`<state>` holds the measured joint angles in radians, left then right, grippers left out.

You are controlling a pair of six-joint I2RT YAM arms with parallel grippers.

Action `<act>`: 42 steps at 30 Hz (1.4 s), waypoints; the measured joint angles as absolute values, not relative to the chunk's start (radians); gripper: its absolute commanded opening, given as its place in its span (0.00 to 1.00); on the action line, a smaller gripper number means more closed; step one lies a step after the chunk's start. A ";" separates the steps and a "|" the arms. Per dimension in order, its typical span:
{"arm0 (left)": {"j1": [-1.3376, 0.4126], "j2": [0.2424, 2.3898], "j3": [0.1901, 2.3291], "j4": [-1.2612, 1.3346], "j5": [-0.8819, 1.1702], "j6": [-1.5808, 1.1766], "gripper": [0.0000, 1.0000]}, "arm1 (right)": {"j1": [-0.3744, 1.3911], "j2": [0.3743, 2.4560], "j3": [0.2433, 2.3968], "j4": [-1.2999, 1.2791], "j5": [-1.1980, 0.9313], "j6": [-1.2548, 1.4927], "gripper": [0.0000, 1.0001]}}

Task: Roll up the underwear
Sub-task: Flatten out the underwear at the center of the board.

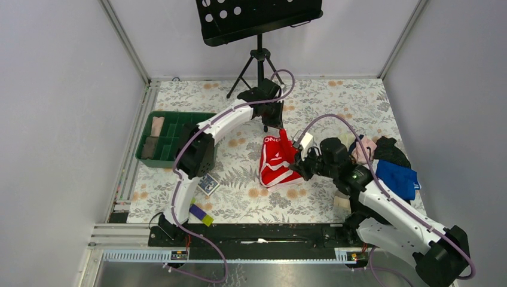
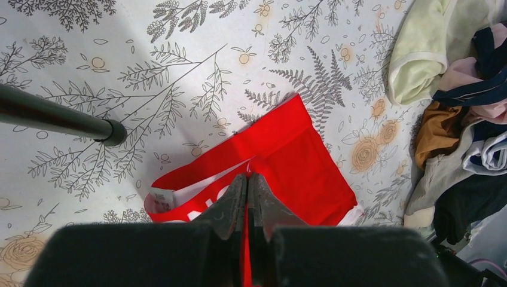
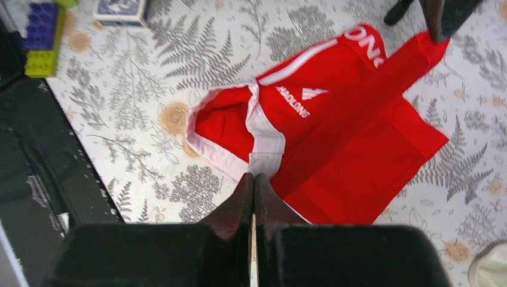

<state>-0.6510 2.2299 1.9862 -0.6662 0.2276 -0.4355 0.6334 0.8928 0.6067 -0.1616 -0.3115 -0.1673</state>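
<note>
The red underwear [image 1: 276, 162] with its white-pink waistband lies partly spread on the floral tablecloth at the middle of the table. My left gripper [image 1: 280, 130] is at its far end. In the left wrist view that gripper [image 2: 248, 177] is shut with red cloth [image 2: 299, 167] pinched between the jaws. My right gripper [image 1: 301, 164] is at the underwear's right side. In the right wrist view it [image 3: 253, 176] is shut at the pale waistband, and the red cloth [image 3: 359, 149] stretches up to the left gripper's fingers [image 3: 439, 21].
A green tray [image 1: 146, 152] with small cloths sits at the left. The music stand [image 1: 258, 60] is behind, one leg [image 2: 54, 116] close to the left gripper. A clothes pile [image 1: 388, 161] lies at the right. Toy bricks [image 1: 201, 215] and a small box [image 1: 208, 184] lie front left.
</note>
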 measured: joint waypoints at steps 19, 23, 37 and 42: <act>-0.404 1.718 1.767 -0.809 0.280 -0.257 0.00 | 0.879 1.304 1.158 -0.127 -0.457 -0.184 0.00; -0.440 1.699 1.860 -0.867 0.276 -0.226 0.00 | 0.908 1.313 1.237 -0.123 -0.453 -0.147 0.00; -0.781 2.046 2.398 -0.721 0.270 -0.215 0.50 | 0.595 0.764 0.992 -0.213 -0.260 -0.123 0.21; -0.837 2.349 2.491 -0.612 0.308 -0.207 0.67 | 0.470 0.629 0.809 -0.379 -0.127 -0.139 0.65</act>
<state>-0.8371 2.3489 2.4908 -0.6121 0.3084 -0.2070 0.4702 0.6289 0.8085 -0.3794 -0.1272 -0.1394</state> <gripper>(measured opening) 0.626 0.505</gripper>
